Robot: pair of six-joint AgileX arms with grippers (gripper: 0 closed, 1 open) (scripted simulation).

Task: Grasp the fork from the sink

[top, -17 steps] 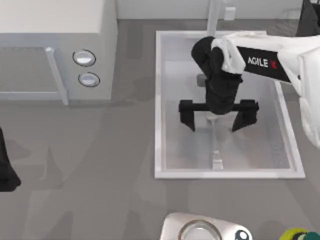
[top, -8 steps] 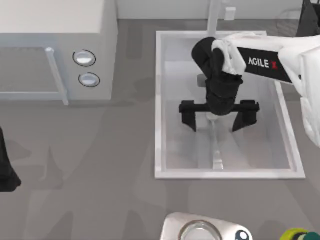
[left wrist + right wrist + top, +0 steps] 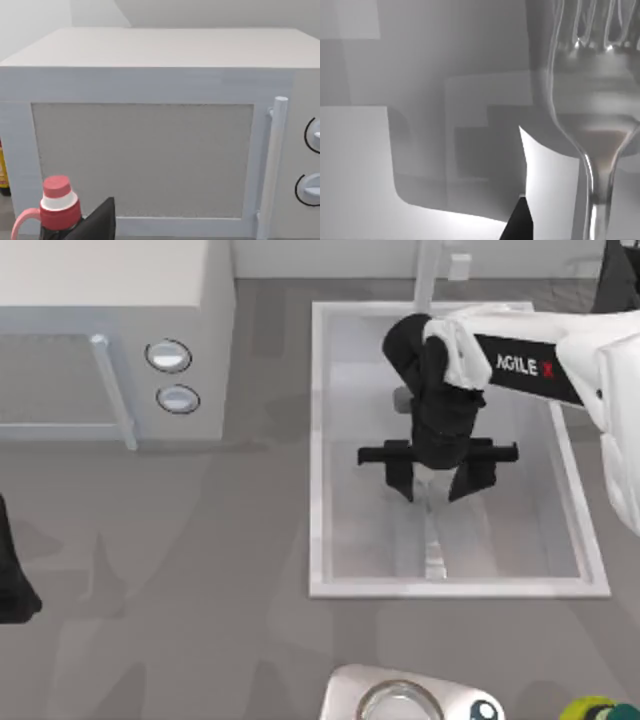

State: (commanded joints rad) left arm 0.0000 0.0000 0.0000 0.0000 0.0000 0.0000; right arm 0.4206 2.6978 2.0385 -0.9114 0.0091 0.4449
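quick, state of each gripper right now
Left gripper: cannot be told.
Right gripper: open, straddling the fork in the sink, not yet holding it.

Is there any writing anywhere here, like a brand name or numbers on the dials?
"AGILE X", on the right arm over the sink; the last letter is red.
Microwave knobs: no readable marks.
Red-capped bottle: no label visible.

White microwave [image 3: 110, 330], two round knobs [image 3: 172, 376], bar handle [image 3: 113, 390], at my grey desk's [image 3: 180, 580] left; red-capped bottle [image 3: 57, 205] before its door.
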